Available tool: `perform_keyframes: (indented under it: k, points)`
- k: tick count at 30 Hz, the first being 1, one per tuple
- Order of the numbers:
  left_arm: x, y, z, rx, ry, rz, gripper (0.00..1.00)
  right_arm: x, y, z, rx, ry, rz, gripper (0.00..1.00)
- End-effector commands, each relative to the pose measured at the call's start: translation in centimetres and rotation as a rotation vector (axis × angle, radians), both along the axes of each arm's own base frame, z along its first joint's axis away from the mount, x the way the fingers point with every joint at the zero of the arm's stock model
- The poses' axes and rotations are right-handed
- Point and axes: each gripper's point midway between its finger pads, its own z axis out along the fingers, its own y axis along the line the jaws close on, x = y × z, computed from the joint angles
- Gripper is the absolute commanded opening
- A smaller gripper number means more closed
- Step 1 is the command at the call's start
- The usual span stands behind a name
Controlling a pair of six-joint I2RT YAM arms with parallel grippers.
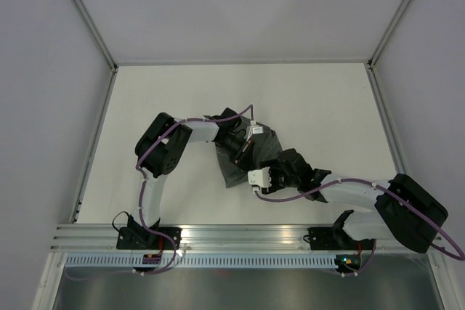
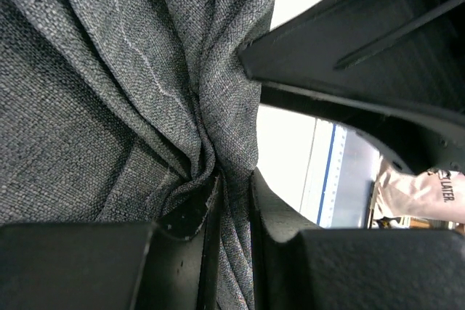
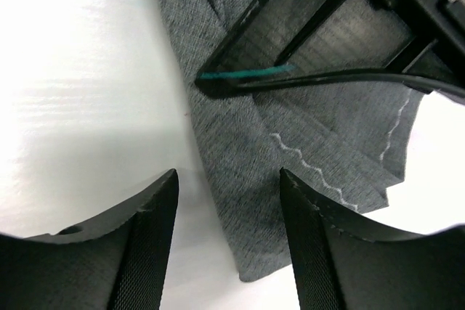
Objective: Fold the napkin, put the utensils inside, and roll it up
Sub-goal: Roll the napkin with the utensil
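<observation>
Fingers (image 2: 185,215) of the left gripper (image 2: 232,208) were recorded at 6 o'clock in the left wrist view, clenched on a gathered bunch of the napkin (image 2: 109,107). Folds fanned upward from the pinch toward 12 o'clock. The top view did not show this grip, because the left arm (image 1: 163,147) covered it.

In the right wrist view the right gripper (image 3: 229,237) stood released. Its fingers (image 3: 145,237) were apart above the napkin's near edge and held nothing. A black gripper body with a teal mark (image 3: 247,72) lay on the cloth at 1 o'clock.

Only the top view showed the whole layout. The napkin lay crumpled near the centre of the white table (image 1: 145,99), between the two wrists and largely hidden beneath them.

A tan printed object (image 2: 421,194) at 4 o'clock in the left wrist view was cut off and could not be identified.

The napkin was dark grey woven cloth with a pale wavy stitched line (image 3: 312,168) near its hem. It was creased in several overlapping layers.
</observation>
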Motion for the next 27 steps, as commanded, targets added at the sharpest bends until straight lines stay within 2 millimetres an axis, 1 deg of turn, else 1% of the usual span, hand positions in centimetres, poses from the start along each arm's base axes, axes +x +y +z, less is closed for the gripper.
perform_keyframes:
  k: [1,2,3,4,5,8,9,12,16,19,22,23,24,27]
  points:
    - [-1.5,2.4,-4.0,0.155,0.035,-0.009,0.02,-0.5,0.5,1.3,0.02,0.048,0.053,0.64]
    - [-1.6,2.4,-4.2,0.157,0.034,-0.011,0.02,-0.6,1.1,2.0,0.035,0.064,0.078,0.64]
    - [-1.6,2.5,-4.2,0.161,0.04,-0.01,0.02,-0.8,1.2,2.0,0.034,0.083,0.092,0.64]
    - [-1.7,2.5,-4.3,0.161,0.04,-0.012,0.02,-1.4,1.0,1.5,0.013,0.124,0.099,0.64]
    - [-1.6,2.5,-4.3,0.157,0.042,-0.012,0.02,-1.5,1.2,1.5,0.019,0.132,0.109,0.64]
    - [-1.7,2.5,-4.4,0.158,0.049,-0.014,0.02,-1.1,1.4,1.0,0.01,0.134,0.103,0.63]
    - [-1.8,2.5,-4.5,0.156,0.054,-0.015,0.02,-1.1,1.2,0.2,-0.01,0.152,0.096,0.63]
    - [-1.8,2.5,-4.5,0.156,0.059,-0.014,0.02,-1.4,1.0,-0.6,-0.031,0.168,0.104,0.61]
    - [-1.8,2.5,-4.7,0.155,0.071,-0.015,0.02,-1.3,0.7,-1.2,-0.051,0.152,0.098,0.62]
    - [-1.8,2.4,-4.6,0.152,0.076,-0.016,0.02,-0.4,1.3,-0.6,-0.031,0.12,0.088,0.62]
    - [-1.8,2.4,-4.5,0.149,0.077,-0.018,0.02,-0.8,1.3,-0.5,-0.028,0.123,0.109,0.64]
    - [-1.8,2.4,-4.5,0.15,0.079,-0.018,0.02,-0.7,1.6,-0.3,-0.027,0.13,0.116,0.64]
    - [-1.8,2.5,-4.6,0.15,0.082,-0.017,0.02,-1.2,1.3,-1.1,-0.063,0.164,0.12,0.62]
    - [-1.8,2.5,-4.5,0.147,0.086,-0.016,0.02,-1.1,1.3,-1.0,-0.077,0.167,0.128,0.54]
